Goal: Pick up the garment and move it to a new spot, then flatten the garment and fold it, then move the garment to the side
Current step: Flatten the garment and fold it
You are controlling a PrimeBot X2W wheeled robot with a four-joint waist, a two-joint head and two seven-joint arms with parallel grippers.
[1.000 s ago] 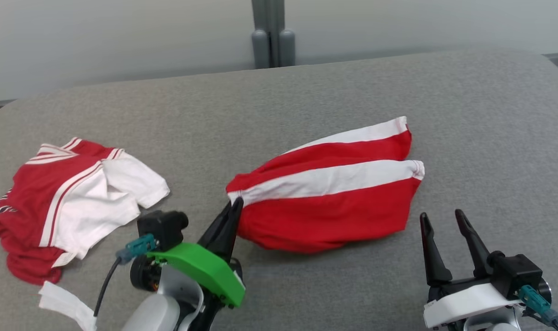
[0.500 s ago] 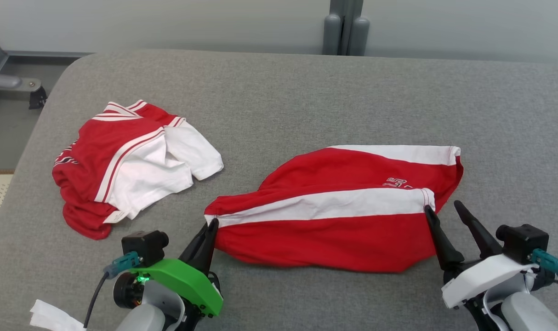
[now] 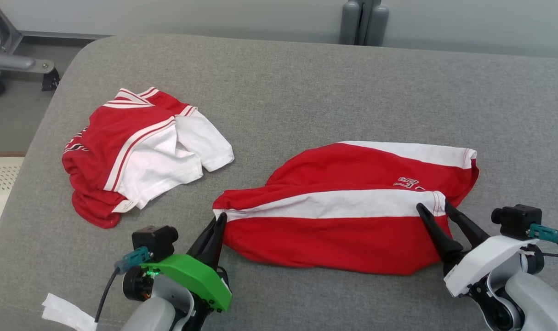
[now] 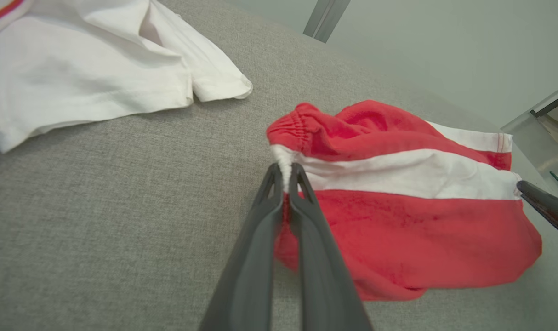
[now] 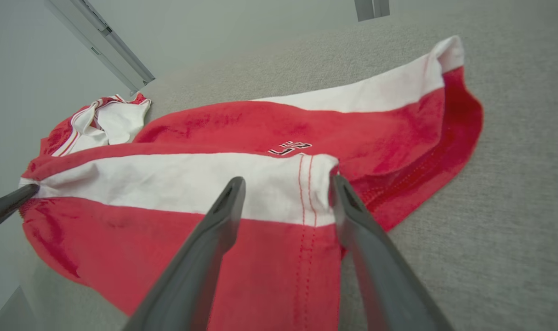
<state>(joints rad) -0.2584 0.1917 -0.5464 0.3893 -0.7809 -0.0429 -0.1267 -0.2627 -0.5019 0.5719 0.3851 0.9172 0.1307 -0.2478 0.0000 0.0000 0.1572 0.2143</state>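
Observation:
The garment [image 3: 343,230] is a pair of red shorts with white side stripes, lying spread on the grey table [image 3: 306,92]. My left gripper [image 3: 219,219] is shut on its left waistband corner, and the left wrist view shows white elastic pinched between the fingers [image 4: 285,168]. My right gripper [image 3: 434,208] is open at the right leg hem. In the right wrist view its two fingers [image 5: 287,181] straddle the white stripe's stitched hem, one on each side. A small logo [image 5: 290,148] shows on the red cloth of the garment [image 5: 122,220].
A second red and white garment [image 3: 136,151] lies crumpled at the table's left. A white scrap [image 3: 65,312] sits near the front left edge. A grey post [image 3: 364,20] stands behind the table and a metal frame [image 3: 12,59] beyond its left corner.
The head camera has shifted. My right gripper has come forward onto the garment's right hem and now straddles it. The garment lies wider and flatter. The left gripper keeps its hold.

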